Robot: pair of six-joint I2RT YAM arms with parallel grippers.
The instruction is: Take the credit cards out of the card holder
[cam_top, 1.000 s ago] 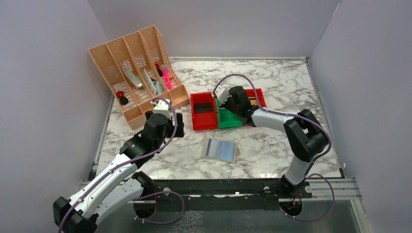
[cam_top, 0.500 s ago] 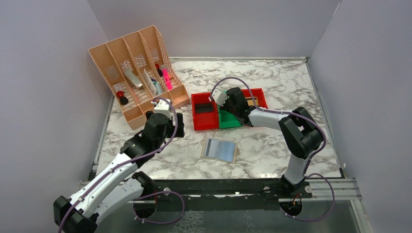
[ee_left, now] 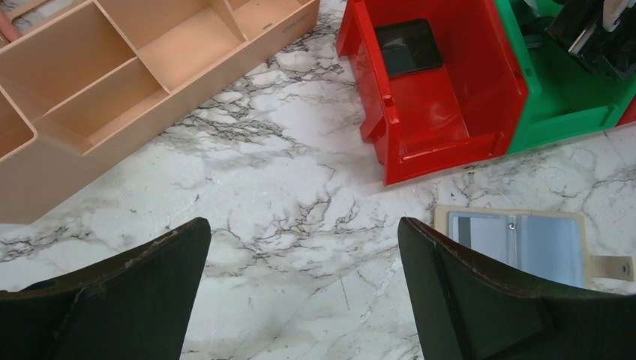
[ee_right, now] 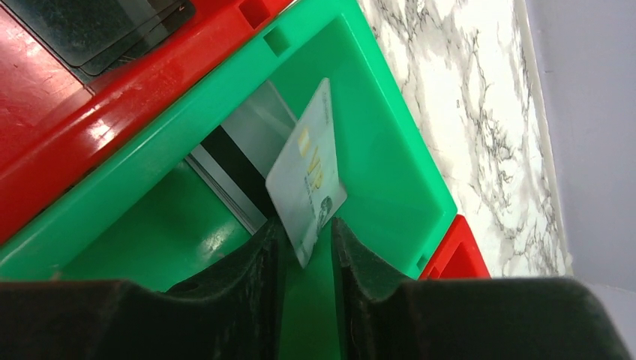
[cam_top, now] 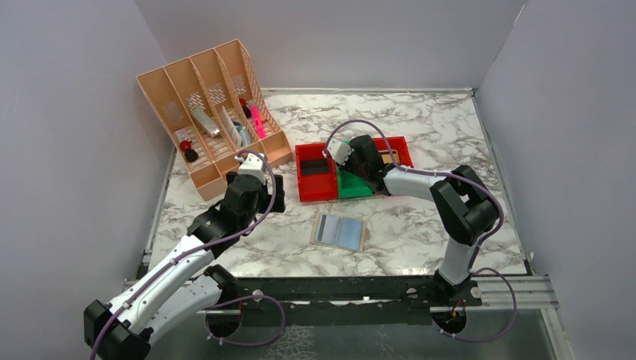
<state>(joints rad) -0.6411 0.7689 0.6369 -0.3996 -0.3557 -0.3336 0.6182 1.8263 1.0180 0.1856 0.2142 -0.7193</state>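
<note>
The right tool (ee_right: 307,234) hangs low inside the green bin (ee_right: 390,172). Its fingers stand a little apart, and a pale credit card (ee_right: 307,172) stands tilted on one corner between them. The card does not look pinched.

To release it well, I would widen the fingers a touch more. Then I would lift straight up, so neither pad drags the card by its corner or flips it over the bin wall. Tilted as it is, the card should fall flat onto the striped card (ee_right: 238,161) lying on the bin floor.

A red bin (ee_right: 37,82) touches the green bin's left side and holds dark cards (ee_right: 97,26).

The card holder (cam_top: 339,231) lies unfolded on the bench (cam_top: 420,225), near of the bins and well apart from them, pale panels up. Whether its slots hold more cards I cannot tell.

The left tool (ee_left: 304,225) hovers wide open and empty over bare bench, left of the holder. From there it could pin the holder for the next pull.
</note>
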